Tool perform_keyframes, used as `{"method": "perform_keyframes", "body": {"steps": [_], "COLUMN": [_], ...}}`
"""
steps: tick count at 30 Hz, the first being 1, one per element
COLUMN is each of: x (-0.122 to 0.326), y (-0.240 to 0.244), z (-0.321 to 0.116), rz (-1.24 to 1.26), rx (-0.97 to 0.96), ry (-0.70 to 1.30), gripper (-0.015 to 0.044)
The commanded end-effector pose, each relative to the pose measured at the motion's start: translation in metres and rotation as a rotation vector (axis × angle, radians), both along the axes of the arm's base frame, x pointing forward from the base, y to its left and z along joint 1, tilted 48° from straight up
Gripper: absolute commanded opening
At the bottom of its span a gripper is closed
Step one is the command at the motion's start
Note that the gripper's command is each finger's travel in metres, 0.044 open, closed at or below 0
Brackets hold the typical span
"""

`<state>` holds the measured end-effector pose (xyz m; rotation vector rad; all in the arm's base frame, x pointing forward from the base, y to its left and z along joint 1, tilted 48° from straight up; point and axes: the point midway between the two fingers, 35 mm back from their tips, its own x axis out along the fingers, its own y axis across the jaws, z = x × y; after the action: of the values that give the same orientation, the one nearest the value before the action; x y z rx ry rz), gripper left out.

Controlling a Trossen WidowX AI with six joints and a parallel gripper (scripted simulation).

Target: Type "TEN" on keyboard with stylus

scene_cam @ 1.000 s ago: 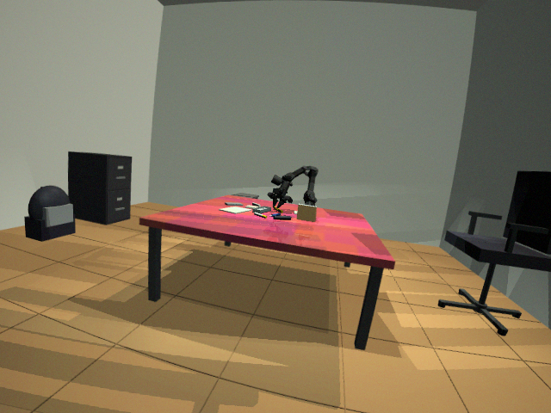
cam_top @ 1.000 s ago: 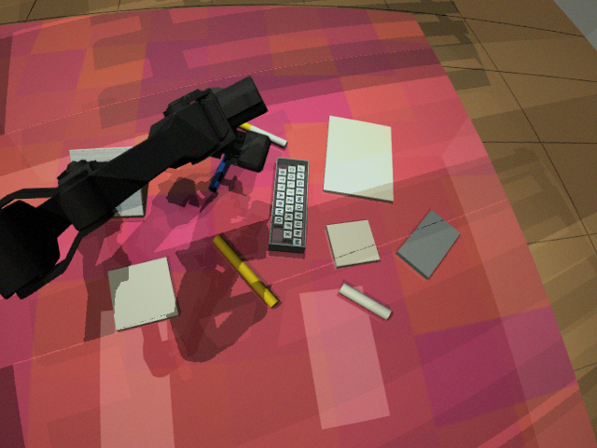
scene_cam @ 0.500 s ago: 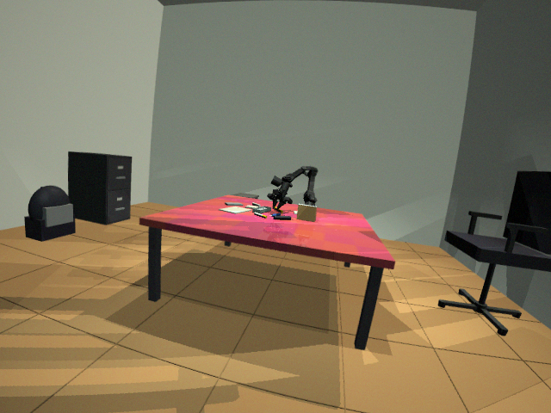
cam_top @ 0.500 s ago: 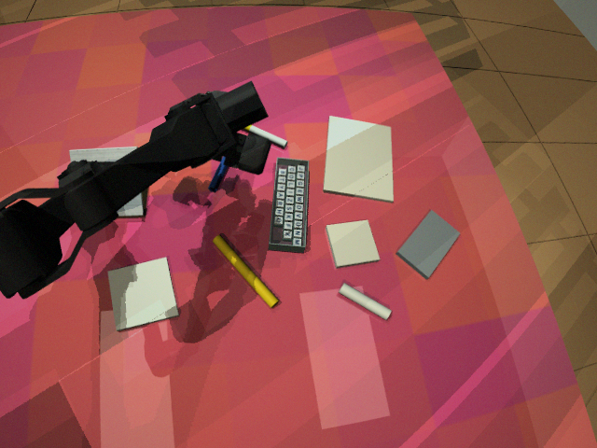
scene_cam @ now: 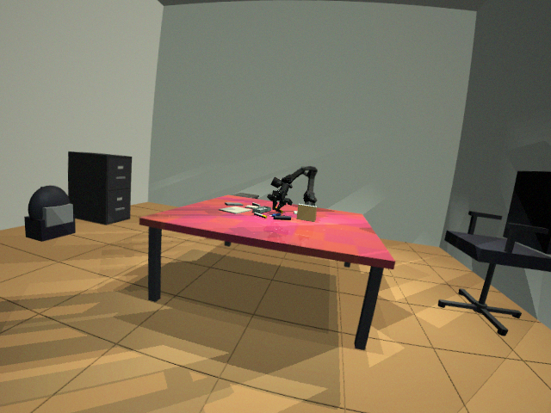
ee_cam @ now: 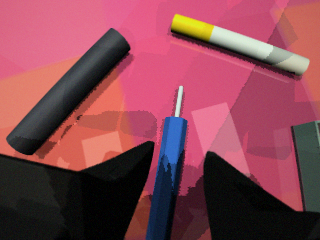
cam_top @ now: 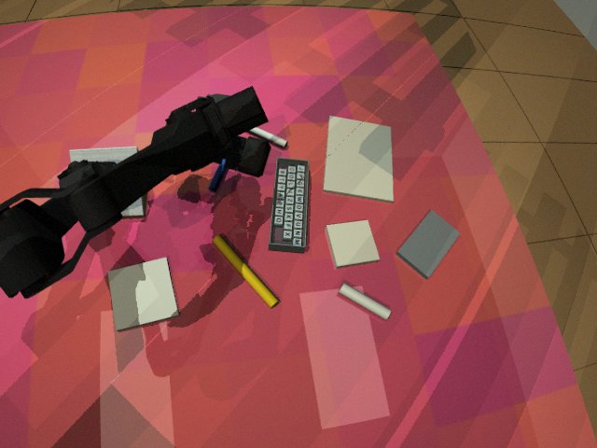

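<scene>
Where the stylus (cam_top: 217, 175) (scene_cam: 275, 215) (ee_cam: 172, 150) lies: between the fingertips in wrist view, lengthwise along their gap
Gripper (cam_top: 232, 156) (scene_cam: 278, 207) (ee_cam: 179, 153): parted, grasping nothing

Black robot arm (scene_cam: 311, 181) on a pink-red table (scene_cam: 329, 240), dark chair (scene_cam: 493, 249) nearby.

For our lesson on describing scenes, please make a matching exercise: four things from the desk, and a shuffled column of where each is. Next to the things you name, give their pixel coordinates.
Things
1. blue stylus (cam_top: 217, 176) (ee_cam: 173, 145)
2. keyboard (cam_top: 289, 247)
3. yellow stick (cam_top: 245, 271)
4. black cylinder (ee_cam: 67, 92)

Places (top view for 2 and 3, wrist view for 1 and 4)
A. upper left
B. beside the largest pale pad
C. between the hand's open fingers
D. left of the lower white stick

Pairs: 1-C, 2-B, 3-D, 4-A
</scene>
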<state>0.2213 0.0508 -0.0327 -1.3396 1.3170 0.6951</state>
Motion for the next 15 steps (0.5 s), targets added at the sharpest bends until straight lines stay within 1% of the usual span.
{"method": "perform_keyframes", "body": {"steps": [1,15], "x": [-0.0031,-0.0026], "y": [-0.0028,-0.0080], "z": [-0.0032,-0.0084], "rz": [0.002,0.002], "rx": [-0.002,-0.002], "ry": [0.012,0.011], "gripper": [0.0150,0.0150]}}
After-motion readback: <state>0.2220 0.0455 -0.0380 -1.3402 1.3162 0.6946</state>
